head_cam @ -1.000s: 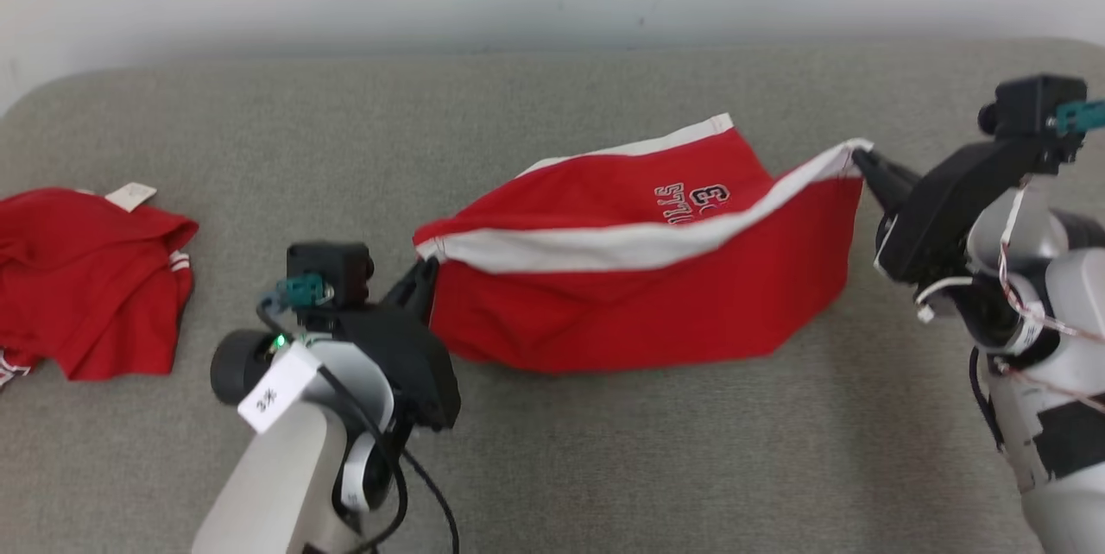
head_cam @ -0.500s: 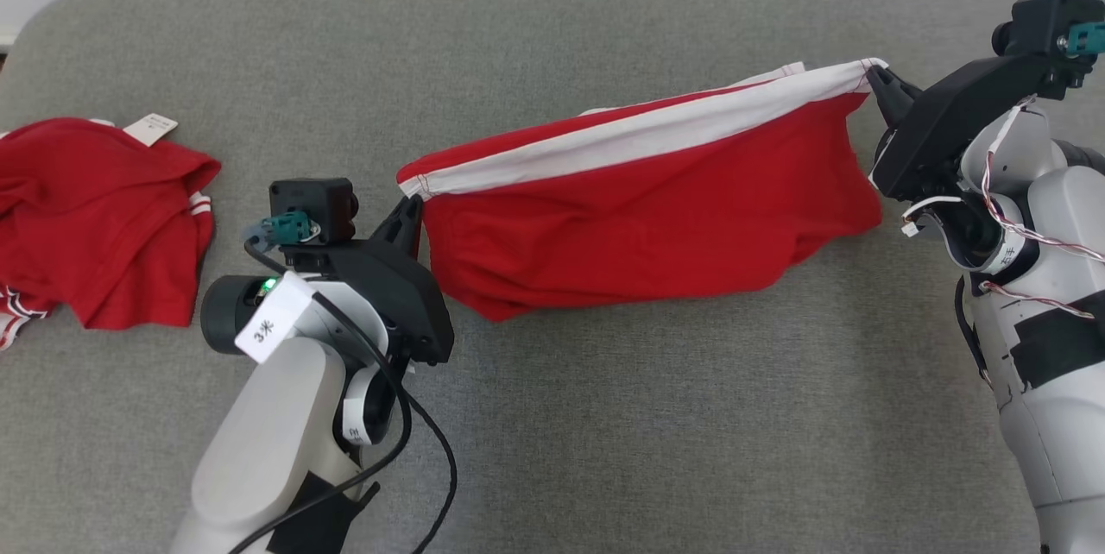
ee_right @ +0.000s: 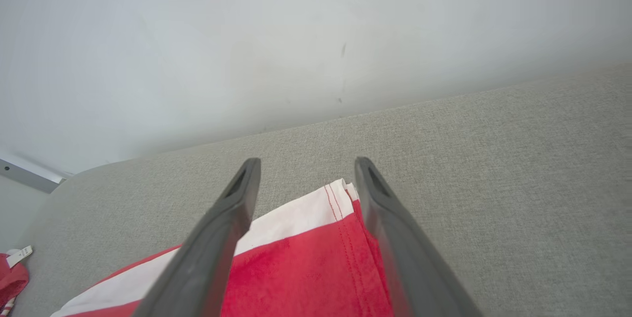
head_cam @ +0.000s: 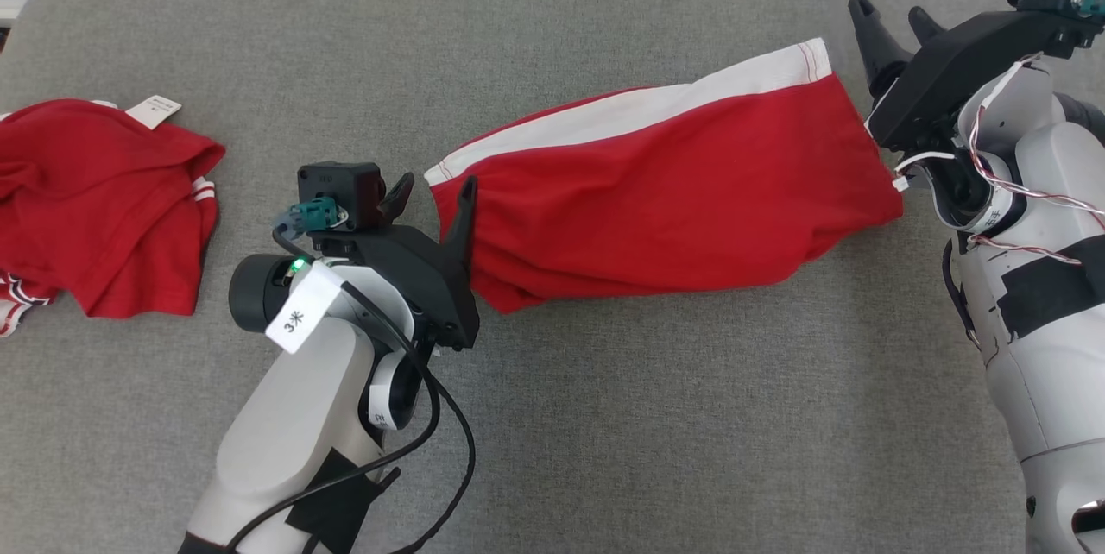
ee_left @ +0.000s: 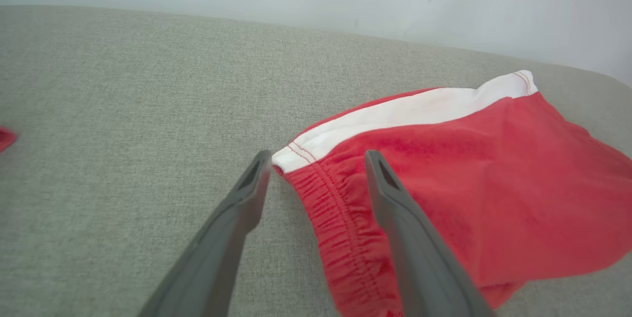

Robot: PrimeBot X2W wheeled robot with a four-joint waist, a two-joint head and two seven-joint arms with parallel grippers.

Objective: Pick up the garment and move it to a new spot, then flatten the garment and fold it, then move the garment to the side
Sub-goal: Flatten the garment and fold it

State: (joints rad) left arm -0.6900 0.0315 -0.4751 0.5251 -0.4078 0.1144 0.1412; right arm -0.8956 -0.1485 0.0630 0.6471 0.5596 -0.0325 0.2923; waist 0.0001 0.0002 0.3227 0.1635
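The garment [head_cam: 673,183] is a pair of red shorts with a white band along its far edge, lying slack on the grey padded surface [head_cam: 604,424]. My left gripper [head_cam: 434,190] stands open at its left corner, one finger on each side of the gathered waistband [ee_left: 340,218], holding nothing. My right gripper [head_cam: 885,10] is open just beyond the garment's right corner and above it. In the right wrist view the white-banded corner [ee_right: 335,198] lies loose below the open right gripper [ee_right: 307,163]. In the left wrist view the left gripper [ee_left: 318,156] frames the garment's [ee_left: 469,183] corner.
A second red garment [head_cam: 104,200] with a white tag [head_cam: 154,111] lies crumpled at the far left of the surface. A white wall [ee_right: 296,35] rises behind the surface's far edge. Bare grey fabric stretches in front of the shorts.
Both grippers have opened and let go of the garment's corners. The stretched garment has dropped flat onto the surface. The head camera has tipped down slightly.
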